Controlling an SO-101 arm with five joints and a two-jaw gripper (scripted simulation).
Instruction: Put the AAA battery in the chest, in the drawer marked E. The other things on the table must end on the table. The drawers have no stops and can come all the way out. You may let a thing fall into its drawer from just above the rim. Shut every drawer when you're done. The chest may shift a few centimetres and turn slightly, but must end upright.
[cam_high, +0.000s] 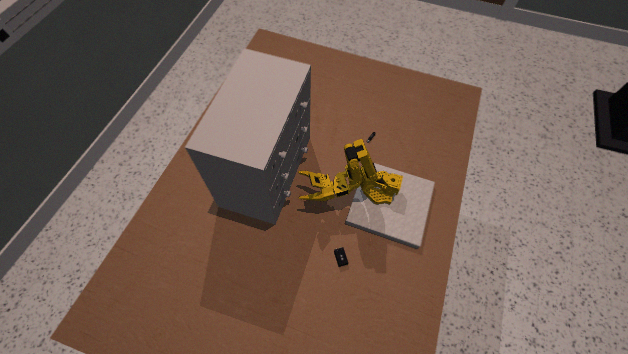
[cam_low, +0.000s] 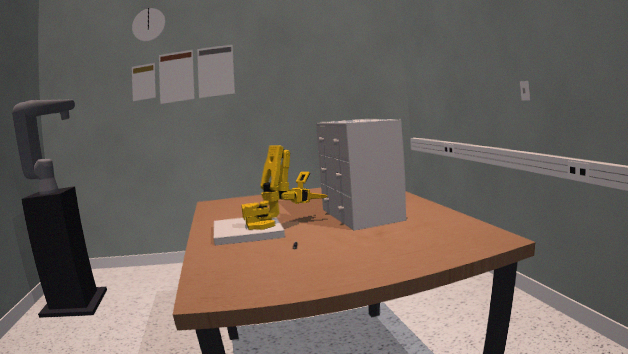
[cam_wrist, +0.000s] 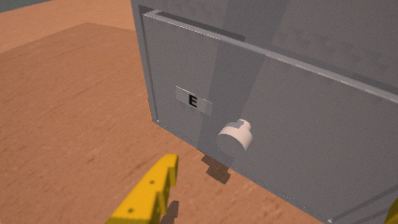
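Note:
The grey chest (cam_high: 250, 115) (cam_low: 375, 170) stands upright on the table with all drawers shut. The drawer marked E (cam_wrist: 193, 101) is in the bottom row at the chest's end, and its white knob (cam_wrist: 235, 136) (cam_high: 287, 192) (cam_low: 341, 207) sticks out. My gripper (cam_high: 303, 185) (cam_low: 320, 196) (cam_wrist: 282, 184) is open and empty. It hovers low, just in front of that knob. The AAA battery (cam_high: 371, 136), a thin dark cylinder, lies on the table behind my arm, far from the gripper. It is hidden in the other views.
A small black block (cam_high: 341, 256) lies on the table in front of my white base slab (cam_high: 400, 220) (cam_low: 235, 232). Other white knobs (cam_high: 303, 104) (cam_low: 321, 138) line the chest front above. The table edge (cam_low: 350, 295) is well away.

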